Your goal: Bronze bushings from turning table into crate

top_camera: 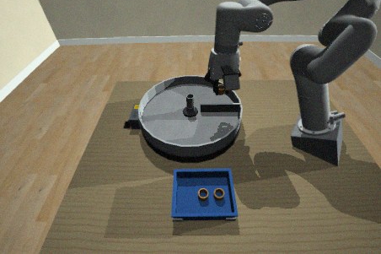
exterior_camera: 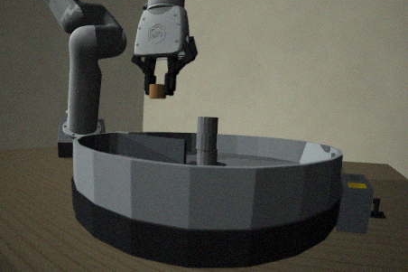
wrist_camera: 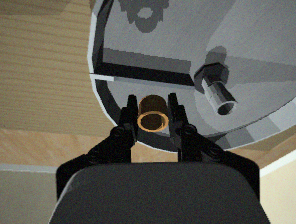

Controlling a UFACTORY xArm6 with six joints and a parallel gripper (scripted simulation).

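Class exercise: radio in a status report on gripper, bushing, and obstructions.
Gripper shut on bronze bushing, above turning table rim. Two bronze bushings in crate. Nothing blocking.

Grey jointed robot arm (top_camera: 337, 39) cropped by top view's upper edge, round grey turning table (wrist_camera: 250, 45) cut off in wrist view, table floor hidden behind rim in exterior view

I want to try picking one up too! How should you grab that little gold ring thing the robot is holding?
Pinch the bronze bushing across its round outer wall, one finger on each side, as the gripper does here. It is a short tube with a hole through the middle, so the curved outside gives the best hold. Coming from above probably suits one lying in the turning table.
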